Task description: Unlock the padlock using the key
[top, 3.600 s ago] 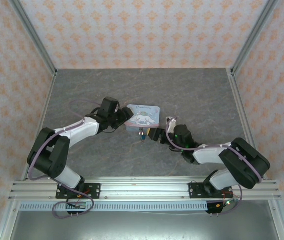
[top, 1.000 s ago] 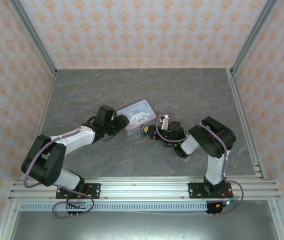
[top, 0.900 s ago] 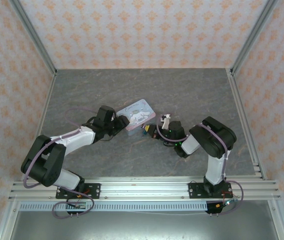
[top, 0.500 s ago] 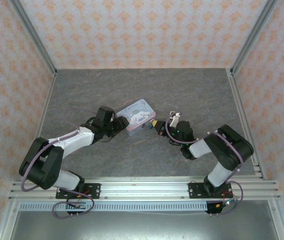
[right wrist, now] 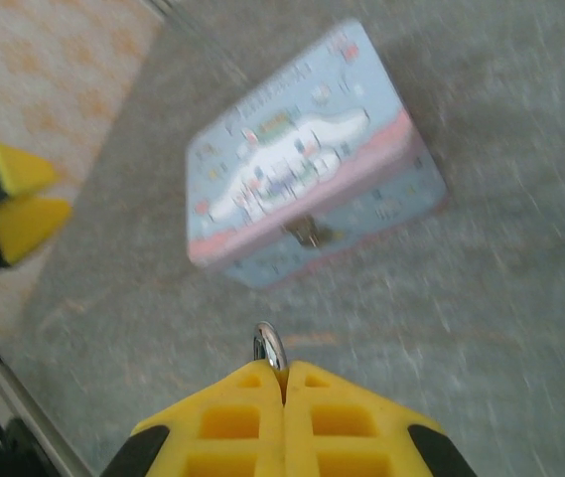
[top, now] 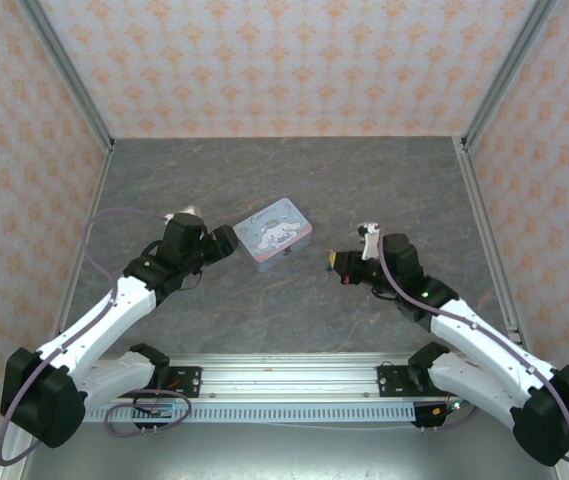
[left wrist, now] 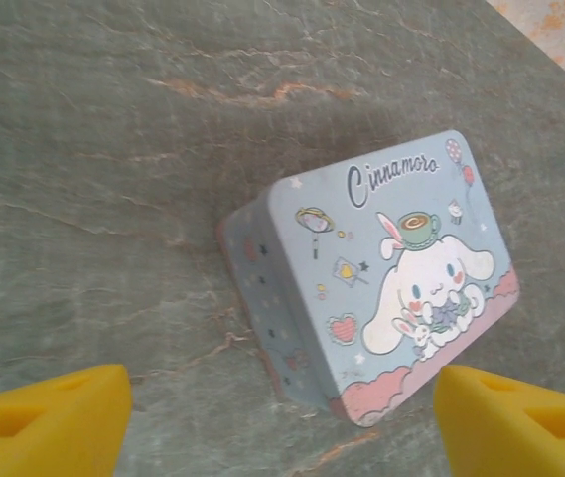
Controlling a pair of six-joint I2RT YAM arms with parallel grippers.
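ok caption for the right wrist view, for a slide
Right end effector shut on a small silvery metal loop, cartoon-print tin ahead on the table.

cartoon-print tin (top: 272,229) ×1 | key (right wrist: 270,348) ×1 | table (top: 364,180) ×1 | pincers ×2: left pincer (left wrist: 282,427), right pincer (right wrist: 284,376)

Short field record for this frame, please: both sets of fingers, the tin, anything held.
left fingers: open, apart from the tin, not touching it
right fingers: shut, a small metal loop poking out between the tips
tin: lid closed, on the table between the arms
clasp: on the tin's side facing the right fingers, blurred
loop's identity: shackle or key ring, cannot tell
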